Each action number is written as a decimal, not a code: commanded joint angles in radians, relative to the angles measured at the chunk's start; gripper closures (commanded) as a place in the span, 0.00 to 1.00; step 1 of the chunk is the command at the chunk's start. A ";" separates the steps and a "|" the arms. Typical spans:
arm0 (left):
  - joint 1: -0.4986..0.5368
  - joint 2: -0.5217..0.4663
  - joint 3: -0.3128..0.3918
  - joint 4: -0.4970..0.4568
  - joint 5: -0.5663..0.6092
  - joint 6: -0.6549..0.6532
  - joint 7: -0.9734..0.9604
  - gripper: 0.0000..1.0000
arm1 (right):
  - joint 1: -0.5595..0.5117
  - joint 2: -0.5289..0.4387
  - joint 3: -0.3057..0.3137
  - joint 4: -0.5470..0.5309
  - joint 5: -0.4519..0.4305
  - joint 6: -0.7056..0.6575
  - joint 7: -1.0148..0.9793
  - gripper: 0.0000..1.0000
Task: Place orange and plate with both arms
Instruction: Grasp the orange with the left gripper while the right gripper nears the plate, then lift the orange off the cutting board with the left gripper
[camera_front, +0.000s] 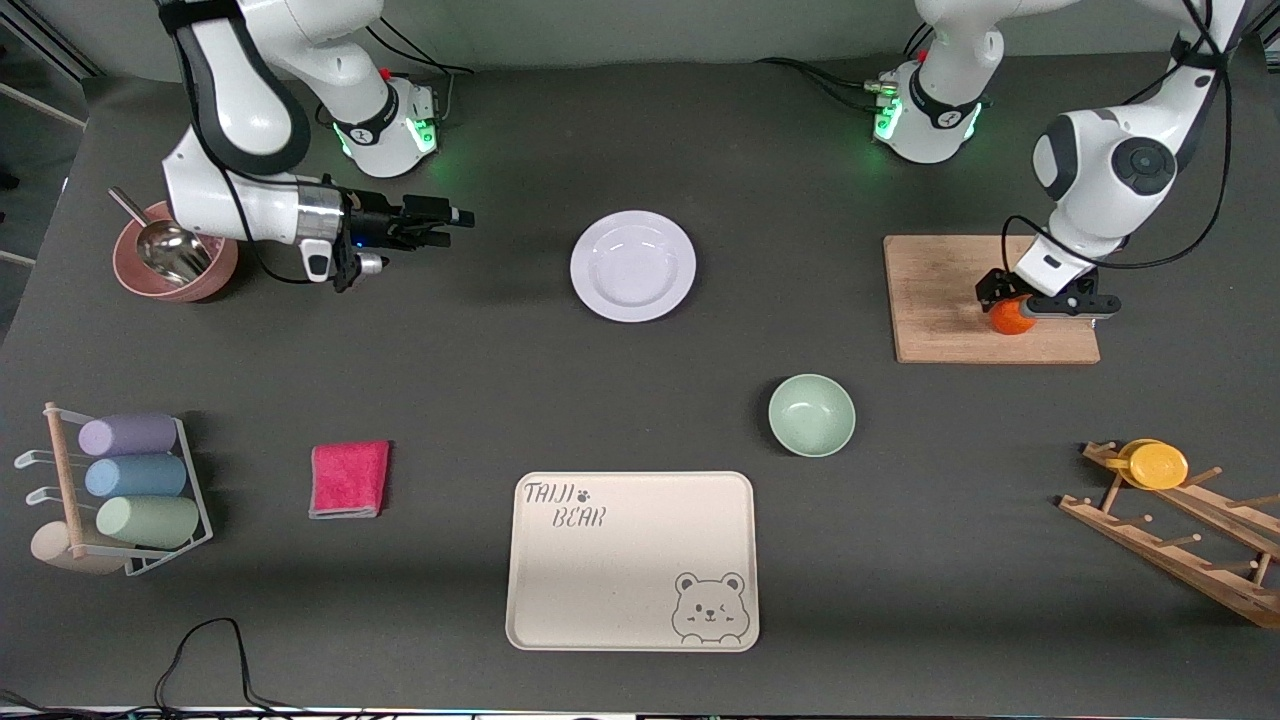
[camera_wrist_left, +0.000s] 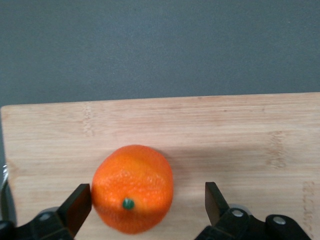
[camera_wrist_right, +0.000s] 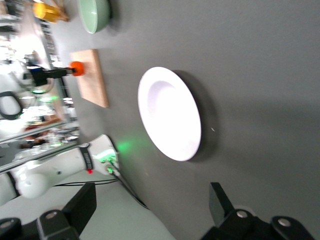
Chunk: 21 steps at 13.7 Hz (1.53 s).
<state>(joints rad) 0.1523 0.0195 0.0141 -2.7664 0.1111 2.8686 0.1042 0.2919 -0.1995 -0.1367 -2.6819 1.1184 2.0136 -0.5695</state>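
The orange (camera_wrist_left: 132, 189) sits on the wooden cutting board (camera_front: 940, 290) at the left arm's end of the desk (camera_front: 640, 400), and everything else is best read off the plate (camera_front: 633, 265), which lies flat near the middle of the desk, toward the robots' bases. From the plate, the board with the orange lies toward the left arm's end, a little nearer the front camera; the mint-green bowl (camera_front: 811, 414) and the cream bear tray (camera_front: 631, 560) lie nearer the front camera still. The left gripper (camera_wrist_left: 145, 202) is down over the orange with its jaws spread wide and released; in the left wrist view the fruit lies between them, touching or nearly touching one finger (camera_wrist_left: 77, 205) and standing apart from the other, so it is straddled but not gripped. That low, bracketing pose suggests a grasp is being lined up, and a small shift to centre the fruit would likely make the pinch surer. The right gripper (camera_front: 440, 222) hangs above bare desk, beside the plate toward the right arm's end, held sideways with its jaws released and empty, pointing at the plate's rim, probably so it can take the thin edge from the side. The plate is well clear of those jaws.
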 joint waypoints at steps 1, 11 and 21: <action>0.053 0.039 0.000 -0.001 0.013 0.049 0.076 0.00 | -0.011 0.119 -0.007 -0.041 0.156 -0.003 -0.260 0.00; 0.079 0.037 0.000 0.008 0.012 0.048 0.100 0.64 | -0.008 0.485 -0.035 -0.035 0.509 -0.145 -0.806 0.00; 0.076 -0.013 -0.002 0.046 0.009 -0.056 0.094 1.00 | -0.010 0.555 -0.035 -0.010 0.526 -0.159 -0.865 0.19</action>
<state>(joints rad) 0.2225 0.0613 0.0176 -2.7458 0.1111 2.8988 0.2048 0.2802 0.3363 -0.1653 -2.7025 1.6170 1.8751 -1.3974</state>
